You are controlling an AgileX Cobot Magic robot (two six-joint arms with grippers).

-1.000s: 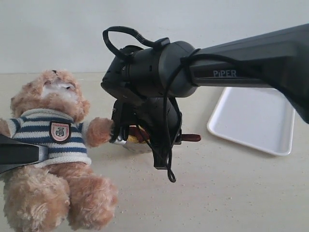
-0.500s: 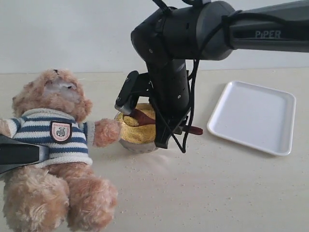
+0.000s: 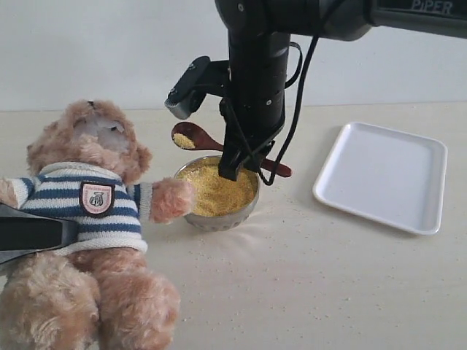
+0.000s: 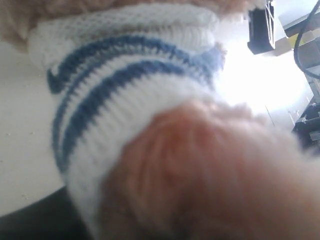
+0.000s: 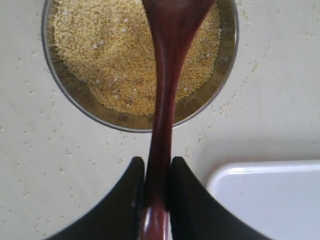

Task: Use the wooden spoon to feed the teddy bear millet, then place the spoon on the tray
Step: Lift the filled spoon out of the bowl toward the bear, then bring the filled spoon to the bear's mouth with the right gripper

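The teddy bear [image 3: 87,197] in its striped shirt sits at the left, one paw resting at the metal bowl [image 3: 219,217]. The bowl is heaped with millet [image 3: 215,191] [image 5: 115,55]. My right gripper [image 3: 241,157] [image 5: 157,162] hangs over the bowl, shut on the wooden spoon's handle [image 5: 162,100]. The wooden spoon [image 3: 188,136] is raised above the bowl with millet in it, pointing toward the bear's face. The white tray [image 3: 383,175] [image 5: 270,200] lies at the right. My left gripper [image 3: 33,233] is pressed against the bear's side; the left wrist view shows mostly shirt and fur [image 4: 125,90].
Stray millet grains [image 3: 292,219] are scattered over the beige tabletop around the bowl. A pale wall runs behind the table. The right arm's cables [image 3: 299,95] hang beside the gripper.
The right arm has risen and straightened up, lifting the spoon out of the bowl with millet and toward the bear's face. The bear shifted slightly; the left arm stayed put.
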